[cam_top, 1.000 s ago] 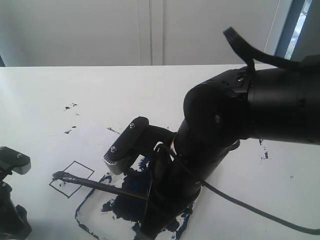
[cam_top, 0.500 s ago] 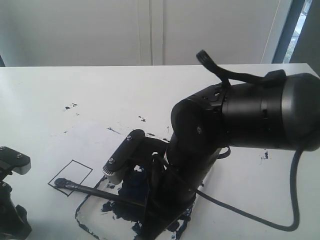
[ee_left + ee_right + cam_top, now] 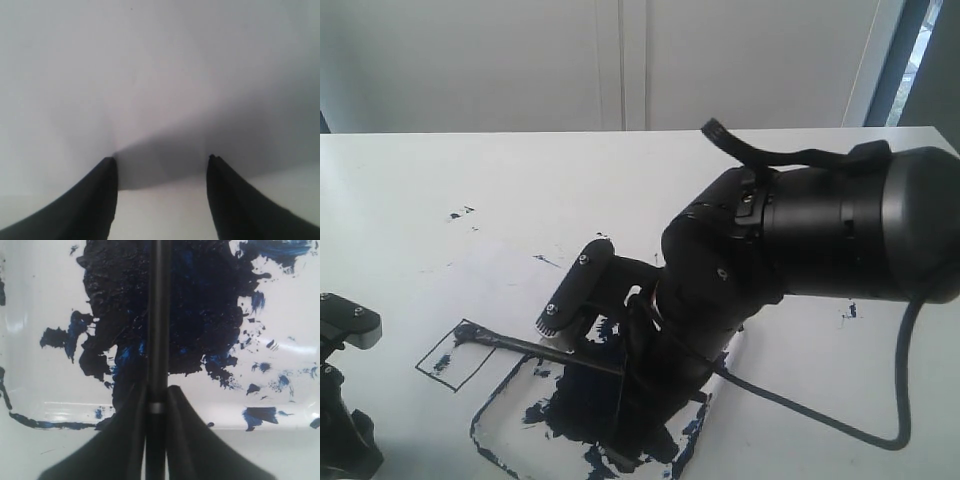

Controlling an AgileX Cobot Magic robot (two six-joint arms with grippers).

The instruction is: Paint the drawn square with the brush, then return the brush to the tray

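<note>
Across the middle and right of the exterior view, the black right arm [image 3: 800,240] bends down over the tray [image 3: 492,408], which lies at the lower centre on the white surface [image 3: 520,180] and carries a large navy paint blot [image 3: 570,400]. From under the arm the brush [image 3: 530,347] reaches out to the left, its dark tip at the upper edge of the square [image 3: 460,362] just left of the tray. A short blue streak shows inside the square's outline. Small paint specks [image 3: 460,213] dot the surface further up. Part of the left arm [image 3: 342,400] stands at the lower left corner, well apart from the square.

Left wrist view: the left claw [image 3: 162,165] is released, its two dark fingers [image 3: 100,200] spread over bare white surface with nothing between them.

Right wrist view: the right claw [image 3: 156,390] is clenched on the brush handle, which runs straight up the frame's middle over the blot. Blue splatters spread across the clear tray floor to the right.
</note>
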